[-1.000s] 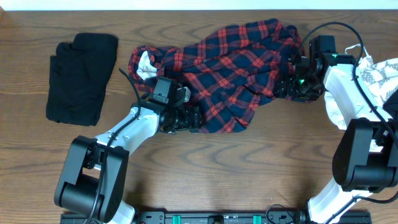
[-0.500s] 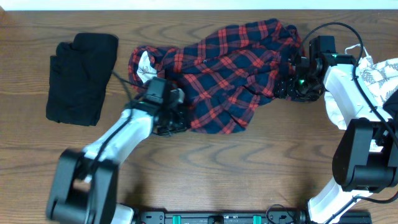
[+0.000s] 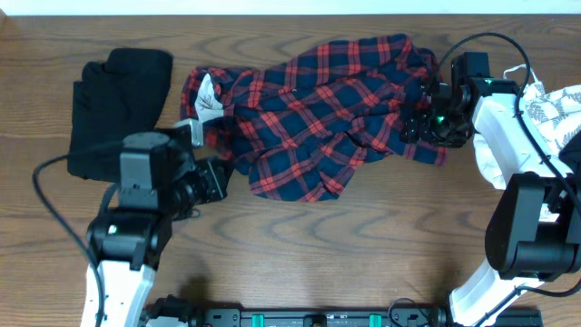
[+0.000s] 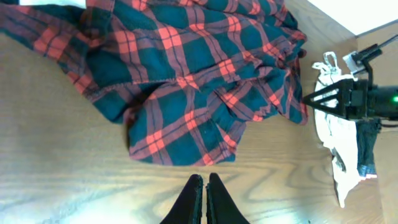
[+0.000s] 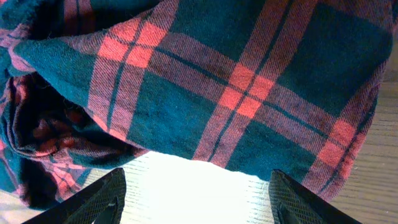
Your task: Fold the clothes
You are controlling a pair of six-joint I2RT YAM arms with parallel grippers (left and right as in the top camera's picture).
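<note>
Crumpled across the far middle of the table [image 3: 363,263]: a red-and-navy plaid shirt [image 3: 318,127], long axis left to right, collar leftward. At the collar, a white neck label [image 3: 208,91], print unreadable. Left gripper [image 4: 200,186] pressed together on nothing, raised just short of the hem; right gripper [image 5: 196,177] spread apart, low over the shirt's right edge.

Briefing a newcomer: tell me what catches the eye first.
A crumpled red-and-navy plaid shirt sprawls mid-table. A folded black garment lies left of it, a white leaf-print cloth at the right edge. The left gripper is shut and empty; the right gripper stands open at its hem.
</note>
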